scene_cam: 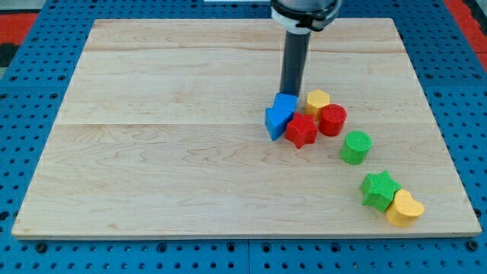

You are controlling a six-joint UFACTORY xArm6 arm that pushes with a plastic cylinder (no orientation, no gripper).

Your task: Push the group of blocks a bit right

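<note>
The wooden worktop (167,152) lay bare across the view's left and middle, set on a blue pegboard (23,46) whose edges ran out of frame. The first blocks stood right of centre: a blue triangular block (275,122) touched a blue cube (285,102) just above it, though where one ended and the other began was hard to make out, both being the same colour. The dark rod came down from the view's top, its mount cut off by the frame, and my tip (291,93) stood at the upper edge of the blue cube; the very end seemed to meet or sit just behind it, and contact could not be told for certain. There was no gripper on the arm, so none was seen spread or pressed together. Next to the right, a red star (302,130) touched the blue blocks, with a yellow block (317,100) above it, its shape partly hidden by a red cylinder (332,119) in front. Further right and lower stood a green cylinder (355,147), slightly apart. Near the view's bottom right, a green star (379,189) touched a yellow heart-shaped block (405,208).
</note>
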